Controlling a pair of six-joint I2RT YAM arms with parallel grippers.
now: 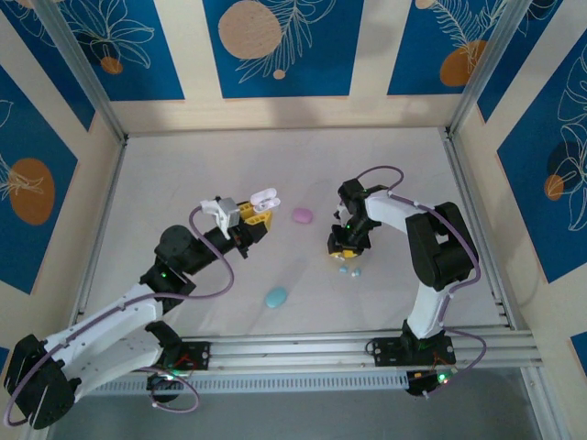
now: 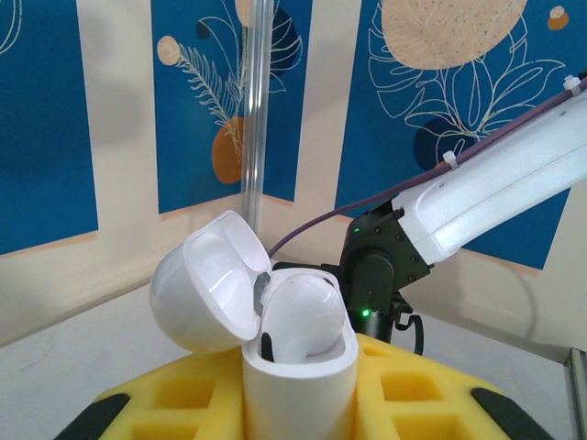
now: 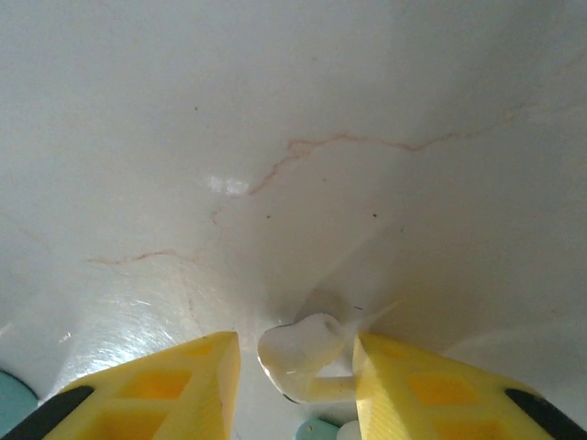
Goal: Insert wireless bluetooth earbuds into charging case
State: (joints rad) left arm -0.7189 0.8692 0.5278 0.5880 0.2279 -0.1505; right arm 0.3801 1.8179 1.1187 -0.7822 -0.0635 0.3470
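Three charging cases noted, taken from the left jaws across to the right jaws.

Left gripper [image 1: 258, 213]: its yellow fingers [image 2: 160, 399] are clamped on the lower body of the white case [image 2: 298, 380], which stands upright between them. The lid [image 2: 206, 284] is hinged open and thrown back, to the left of the jaws in the wrist view. Contents: one white earbud [image 2: 298, 316] sits in the well, its rounded top above the rim. A dark slot shows beside it. Cannot tell whether a second bud is in there.

Just past the left fingertips, toward the right arm: the pink case [image 1: 302, 215] lies flat on the table [image 1: 183, 165], apart from the fingers. It looks shut, so its contents can't be seen.

Behind the left jaws, nearer the arm bases and between the two arms: the cyan case [image 1: 276, 297]. It also looks shut and lies well apart from both grippers.

Right gripper [image 1: 346, 257]: pointed down at the table, jaws narrowly apart. A loose white earbud [image 3: 301, 353] lies on the table between the fingers. There is a sliver of gap at the finger on the left of the wrist view, and its stem reaches toward the other finger. It is not pinched.

A cyan earbud [image 3: 316, 429] lies just behind it, deep in the gap near the finger roots. From above, small buds [image 1: 349, 271] show on the table just beside these jaws.
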